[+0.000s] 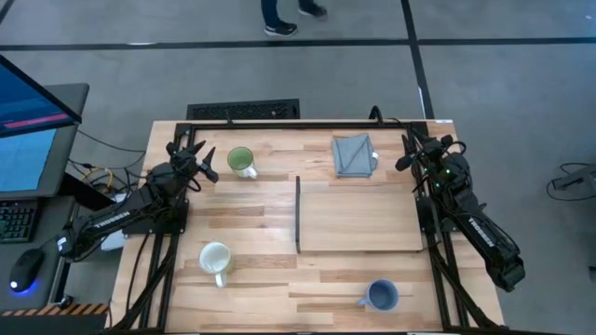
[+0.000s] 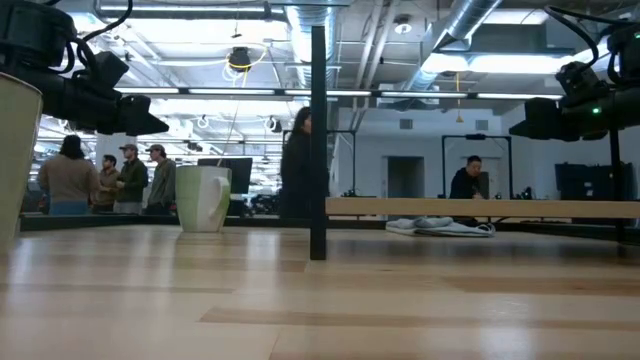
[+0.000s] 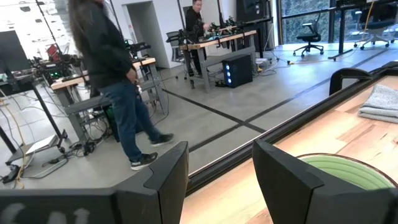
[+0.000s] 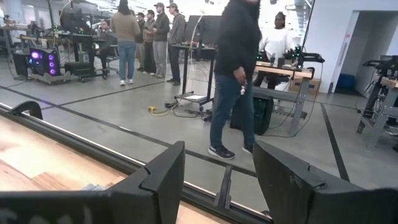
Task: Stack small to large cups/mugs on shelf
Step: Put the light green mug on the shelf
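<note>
1. The slatted light-wood tabletop [image 1: 261,209] fills the middle of the high view, held in a dark metal frame.
2. The shelf, a flat rectangular light-wood board [image 1: 363,216] with a thin dark strip along its left short edge, lies right of centre in the high view. Nothing stands on it. In the low view it shows as a thin raised plank [image 2: 480,207] at mid-right.
3. The white handled mug with a green inside [image 1: 241,161] stands upright in the upper left of the tabletop, just right of the left gripper [image 1: 207,163]. The left wrist view shows its green rim [image 3: 348,171] beside the right-hand finger.
4. The cream-white handled mug [image 1: 215,261] sits in the lower left of the tabletop, well apart from the shelf.
5. The blue-grey handled mug [image 1: 380,296] sits at the lower edge, below the shelf's lower right part.
6. A folded grey cloth [image 1: 354,154] lies at the upper middle-right, just above the shelf.
7. The left gripper's two dark fingers [image 3: 168,177] stand spread with a clear gap and hold nothing.
8. The right gripper [image 1: 406,156] hangs at the upper right corner of the tabletop, near the cloth; its fingers [image 4: 165,177] are likewise parted and empty.
9. White lettering runs along both arms in the high view, too small to read.
10. People stand on the grey floor beyond the table; a monitor with a blue screen [image 1: 28,140] sits at far left.
</note>
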